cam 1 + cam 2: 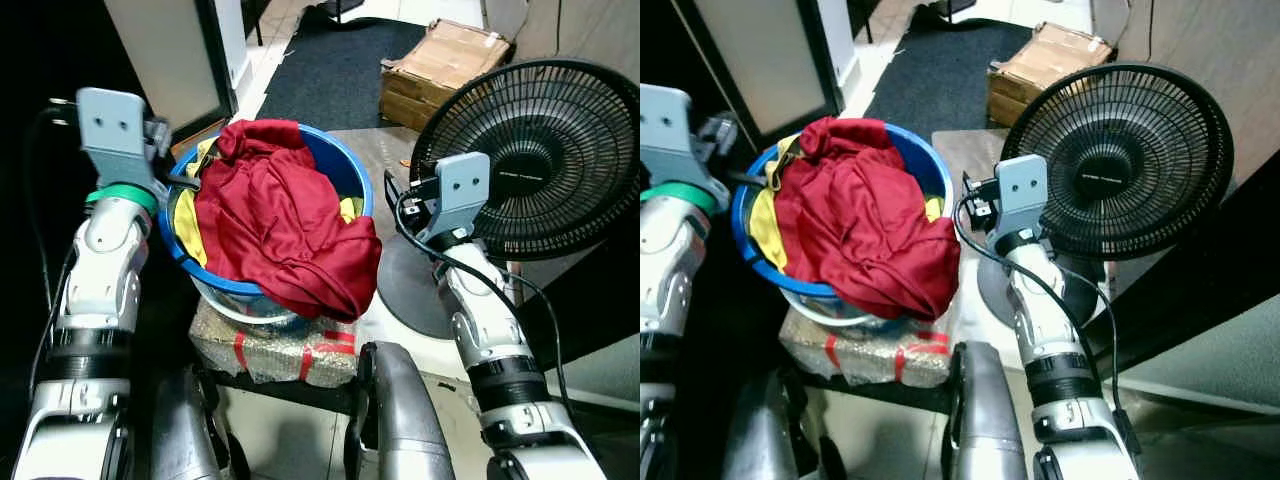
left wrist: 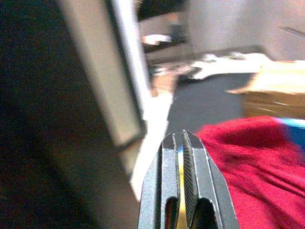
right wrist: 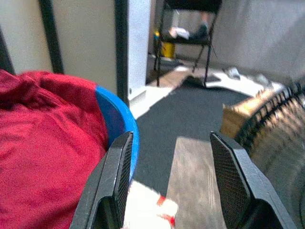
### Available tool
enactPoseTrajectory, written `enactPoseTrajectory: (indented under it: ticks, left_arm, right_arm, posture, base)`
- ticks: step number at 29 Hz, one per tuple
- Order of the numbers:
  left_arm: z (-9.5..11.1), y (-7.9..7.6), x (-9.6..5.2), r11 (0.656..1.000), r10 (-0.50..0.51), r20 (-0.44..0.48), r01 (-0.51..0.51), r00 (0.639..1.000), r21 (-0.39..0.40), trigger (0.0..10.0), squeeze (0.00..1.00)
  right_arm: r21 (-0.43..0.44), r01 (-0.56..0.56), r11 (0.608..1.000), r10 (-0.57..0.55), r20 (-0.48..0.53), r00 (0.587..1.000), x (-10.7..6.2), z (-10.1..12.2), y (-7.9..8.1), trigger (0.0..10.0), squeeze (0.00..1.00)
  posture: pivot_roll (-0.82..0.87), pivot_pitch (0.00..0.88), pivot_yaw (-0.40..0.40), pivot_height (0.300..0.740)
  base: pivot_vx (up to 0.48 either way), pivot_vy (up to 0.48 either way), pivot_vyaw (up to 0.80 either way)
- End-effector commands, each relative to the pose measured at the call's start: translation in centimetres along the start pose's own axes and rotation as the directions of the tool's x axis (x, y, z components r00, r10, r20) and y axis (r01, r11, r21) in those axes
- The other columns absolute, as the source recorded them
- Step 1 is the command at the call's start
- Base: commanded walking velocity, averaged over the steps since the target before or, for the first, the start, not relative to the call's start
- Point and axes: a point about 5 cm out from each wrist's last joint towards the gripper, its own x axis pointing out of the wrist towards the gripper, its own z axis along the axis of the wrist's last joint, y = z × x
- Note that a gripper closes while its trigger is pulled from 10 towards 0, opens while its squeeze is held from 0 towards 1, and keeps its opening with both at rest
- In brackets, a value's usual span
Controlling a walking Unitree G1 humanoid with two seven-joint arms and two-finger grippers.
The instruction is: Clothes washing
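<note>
Two pincers flank a blue basin (image 1: 345,170) heaped with red clothes (image 1: 275,225), which sits on a wrapped block (image 1: 275,345) between the arms. At the basin's left rim the left pincer (image 2: 180,143) has its fingers pressed together on nothing; the right pincer (image 3: 169,157), spread wide and empty, hovers between basin and black fan (image 1: 545,150). Judged step: approaching the laundry; next, closing on cloth or rim.

You see clothes (image 1: 280,225) heaped in the basin (image 1: 345,170); right of the basin stands a fan (image 1: 540,150), behind it a box (image 1: 440,70).
</note>
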Motion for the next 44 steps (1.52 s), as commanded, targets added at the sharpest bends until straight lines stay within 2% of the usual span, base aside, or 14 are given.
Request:
enactPoseTrajectory:
  ticks: [1, 4, 9, 10, 13, 15, 17, 19, 22, 26, 29, 34, 36, 44]
  left_arm:
    - [0.4, -0.8, -0.1, 0.999, -0.011, -0.011, 0.010, 1.000, -0.036, 10.0, 0.00]
    - [1.7, -1.7, 1.0, 0.990, 0.048, -0.004, -0.048, 0.999, -0.133, 10.0, 0.00]
    - [2.6, -2.4, 2.5, 0.980, 0.084, -0.020, -0.086, 0.996, -0.178, 10.0, 0.00]
    - [2.9, -2.6, 3.5, 0.979, 0.094, -0.033, -0.099, 0.995, -0.178, 10.0, 0.00]
    - [2.9, -2.6, 3.5, 0.979, 0.094, -0.033, -0.099, 0.995, -0.178, 10.0, 0.00]
    - [2.5, -2.4, 5.5, 0.976, 0.150, -0.088, -0.162, 0.985, -0.145, 10.0, 0.00]
    - [2.5, -2.4, 5.5, 0.976, 0.150, -0.088, -0.162, 0.985, -0.145, 10.0, 0.00]
    - [1.5, -1.9, 6.6, 0.973, 0.184, -0.146, -0.201, 0.972, -0.113, 10.0, 0.00]
    - [-0.7, -1.6, 6.0, 0.977, 0.145, -0.260, -0.180, 0.955, -0.115, 10.0, 0.00]
    - [-2.3, -1.5, 5.0, 0.977, 0.121, -0.334, -0.171, 0.935, -0.124, 10.0, 0.00]
    - [-4.1, -0.6, 3.1, 0.970, 0.112, -0.403, -0.188, 0.908, -0.154, 10.0, 0.00]
    - [-4.0, 0.1, 2.8, 0.963, 0.130, -0.402, -0.211, 0.906, -0.165, 10.0, 0.00]
    - [-3.0, 0.5, 3.0, 0.956, 0.145, -0.369, -0.226, 0.918, -0.186, 10.0, 0.00]
    - [-1.5, 0.1, 2.9, 0.960, 0.110, -0.320, -0.184, 0.941, -0.209, 10.0, 0.00]
  right_arm:
    - [-0.017, -0.028, 0.999, 0.028, -0.017, 0.999, -0.4, -0.3, 0.4, 10.0, 0.00]
    - [-0.061, -0.063, 0.996, 0.062, -0.009, 0.998, 0.0, 0.1, 0.9, 10.0, 0.00]
    - [-0.096, -0.095, 0.991, 0.095, -0.011, 0.995, 0.7, 0.5, 1.6, 10.0, 0.00]
    - [-0.101, -0.115, 0.988, 0.114, -0.021, 0.993, 1.5, 0.6, 1.9, 10.0, 0.00]
    - [-0.101, -0.115, 0.988, 0.114, -0.021, 0.993, 1.5, 0.6, 1.9, 10.0, 0.00]
    - [-0.118, -0.138, 0.983, 0.131, -0.067, 0.989, 3.3, 0.4, 2.3, 10.0, 0.00]
    - [-0.118, -0.138, 0.983, 0.131, -0.067, 0.989, 3.3, 0.4, 2.3, 10.0, 0.00]
    - [-0.131, -0.168, 0.977, 0.148, -0.148, 0.978, 4.2, -0.4, 2.3, 10.0, 0.00]
    - [-0.090, -0.208, 0.974, 0.181, -0.241, 0.953, 3.6, -1.9, 2.4, 10.0, 0.00]
    - [-0.047, -0.236, 0.971, 0.217, -0.256, 0.942, 3.3, -2.1, 2.8, 10.0, 0.00]
    - [0.072, -0.290, 0.954, 0.299, -0.235, 0.925, 3.5, -1.5, 3.8, 10.0, 0.00]
    - [0.123, -0.332, 0.935, 0.351, -0.207, 0.913, 4.0, -0.9, 4.5, 10.0, 0.00]
    - [0.143, -0.430, 0.891, 0.448, -0.141, 0.883, 4.2, 0.3, 6.0, 10.0, 0.00]
    - [0.159, -0.536, 0.829, 0.550, -0.061, 0.833, 3.6, 1.6, 8.2, 10.0, 0.00]
  posture:
    - [-0.05, 0.079, 0.030, 0.495]
    - [-0.05, 0.079, 0.025, 0.495]
    - [-0.04, 0.078, 0.019, 0.495]
    - [-0.04, 0.079, 0.016, 0.495]
    - [-0.04, 0.079, 0.016, 0.495]
    - [-0.02, 0.082, 0.012, 0.495]
    - [-0.02, 0.082, 0.012, 0.495]
    - [-0.02, 0.084, 0.010, 0.495]
    - [-0.03, 0.092, 0.012, 0.495]
    - [-0.03, 0.099, 0.015, 0.495]
    - [-0.02, 0.111, 0.010, 0.495]
    - [-0.01, 0.113, 0.002, 0.495]
    - [-0.01, 0.109, -0.003, 0.495]
    - [-0.01, 0.110, 0.001, 0.495]
  base:
    - [0.000, 0.000, 0.00]
    - [0.000, 0.000, 0.00]
    - [0.000, 0.000, 0.00]
    - [0.000, 0.000, 0.00]
    - [0.000, 0.000, 0.00]
    - [0.000, 0.000, 0.00]
    - [0.000, 0.000, 0.00]
    - [0.000, 0.000, 0.00]
    - [0.000, 0.000, 0.00]
    - [0.000, 0.000, 0.00]
    - [0.000, 0.000, 0.00]
    - [0.000, 0.000, 0.00]
    - [0.000, 0.000, 0.00]
    - [0.000, 0.000, 0.00]
